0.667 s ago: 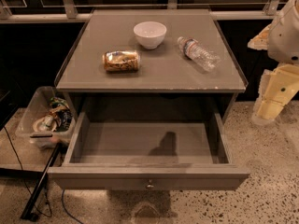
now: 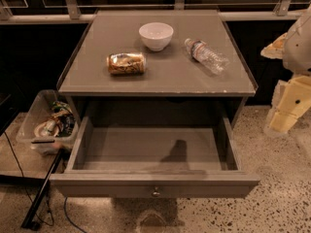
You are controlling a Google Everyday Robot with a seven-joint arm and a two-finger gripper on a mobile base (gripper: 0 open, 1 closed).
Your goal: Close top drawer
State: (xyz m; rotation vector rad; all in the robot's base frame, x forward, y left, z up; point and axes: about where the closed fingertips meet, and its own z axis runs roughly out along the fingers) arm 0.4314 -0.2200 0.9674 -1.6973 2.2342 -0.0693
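Observation:
The top drawer (image 2: 154, 184) of the grey-brown cabinet stands pulled far out toward the camera. It is wide and shallow, and its inside (image 2: 146, 147) is empty. A small round metal knob (image 2: 155, 192) sits at the centre of its flat front. My gripper (image 2: 284, 111) is at the right edge of the view, on the cream-coloured arm (image 2: 299, 42). It is beside the cabinet's right side, about level with the drawer's back, and apart from the drawer.
On the cabinet top (image 2: 160, 74) are a white bowl (image 2: 156, 35), a can lying on its side (image 2: 126, 63) and a plastic bottle lying down (image 2: 206, 55). A clear bin of clutter (image 2: 46, 123) and a dark cable (image 2: 41, 198) are on the floor at the left.
The arm at the right edge has shifted slightly downward. The drawer and the things on the cabinet top have not moved.

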